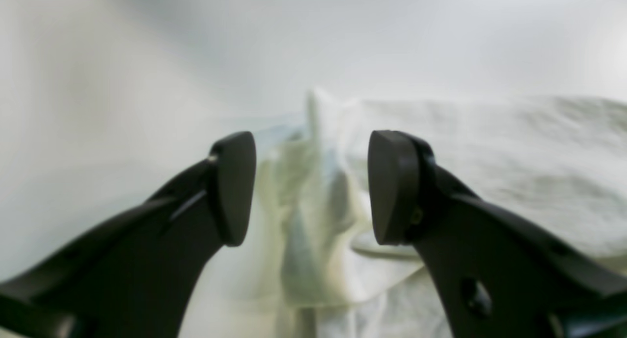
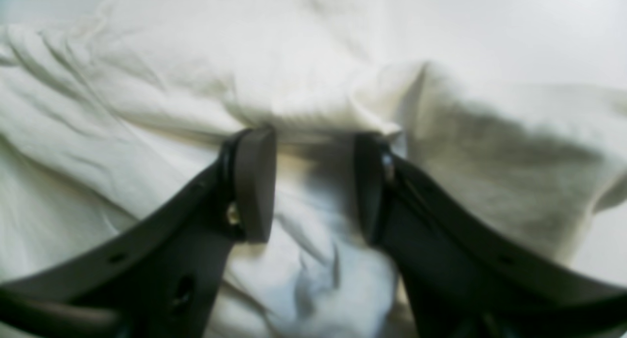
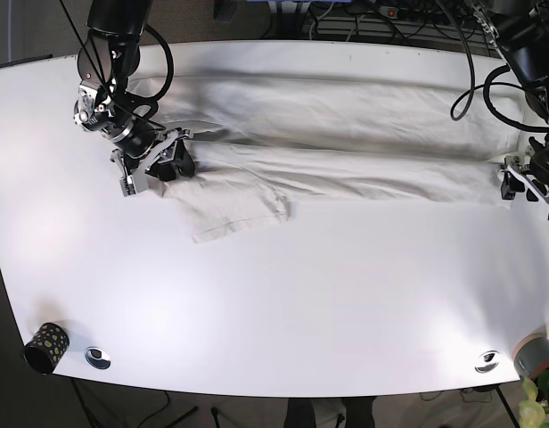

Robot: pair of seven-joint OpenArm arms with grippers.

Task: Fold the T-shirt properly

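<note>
A white T-shirt [image 3: 346, 134] lies spread lengthwise across the far half of the white table [image 3: 283, 294], with a sleeve [image 3: 234, 209] sticking out toward the front at the left. My right gripper [image 3: 154, 165] is at the shirt's left end. In the right wrist view it [image 2: 313, 186] is open, with bunched cloth [image 2: 147, 83] between its jaws. My left gripper [image 3: 526, 183] is at the shirt's right end. In the left wrist view it [image 1: 313, 188] is open, straddling a raised fold of cloth [image 1: 318, 132].
A black dotted cup [image 3: 45, 346] stands at the front left corner. Two metal discs [image 3: 98, 357] [image 3: 487, 360] sit near the front edge. A grey roll [image 3: 535, 355] is at the front right corner. Cables [image 3: 381, 13] run behind the table.
</note>
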